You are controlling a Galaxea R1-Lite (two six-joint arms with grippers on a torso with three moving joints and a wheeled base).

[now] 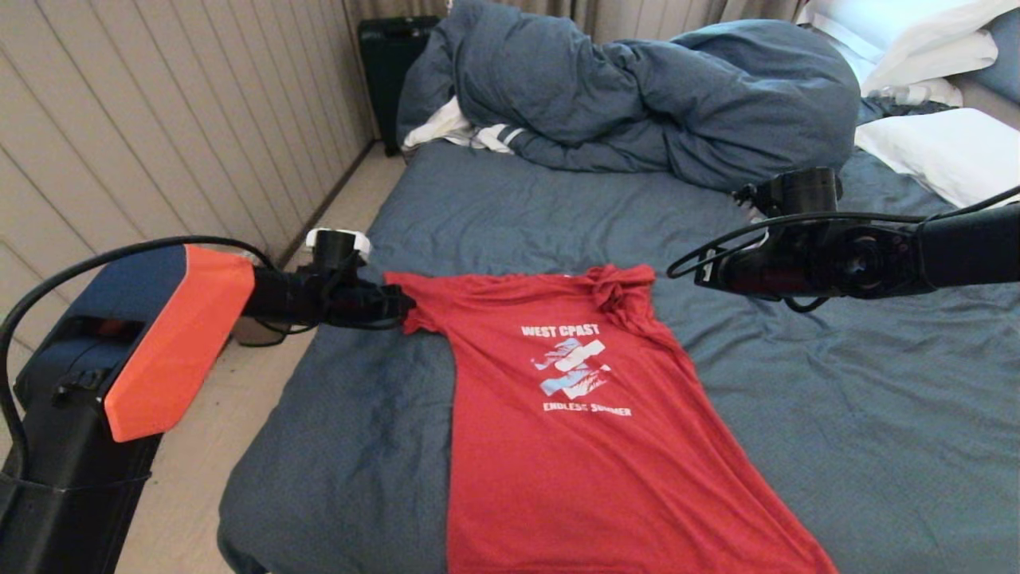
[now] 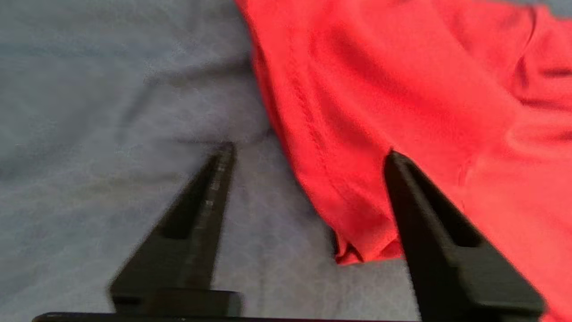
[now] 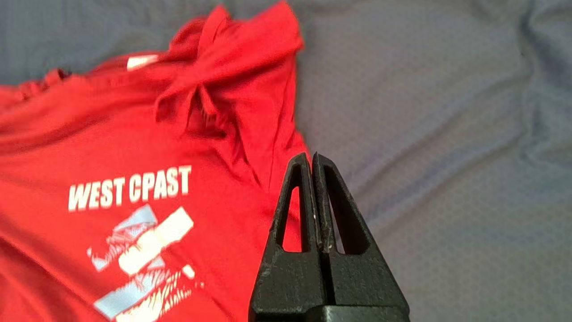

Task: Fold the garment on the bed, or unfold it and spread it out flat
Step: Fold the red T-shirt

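At centre frame on the dark blue-grey bed (image 1: 510,199), the red printed T-shirt (image 1: 590,446) lies chest-up. The left gripper (image 2: 308,154), fingers apart, straddles its sleeve hem; the right gripper (image 3: 311,156), pressed together, hovers beside the bunched opposite sleeve, likely awaiting straightening.

Dim, even light; blurry wrist views.

I see a beige panelled wall (image 1: 159,119), pale floor (image 1: 231,399), a black case (image 1: 386,64) in the corner, and drawn curtains (image 1: 637,12) beyond.
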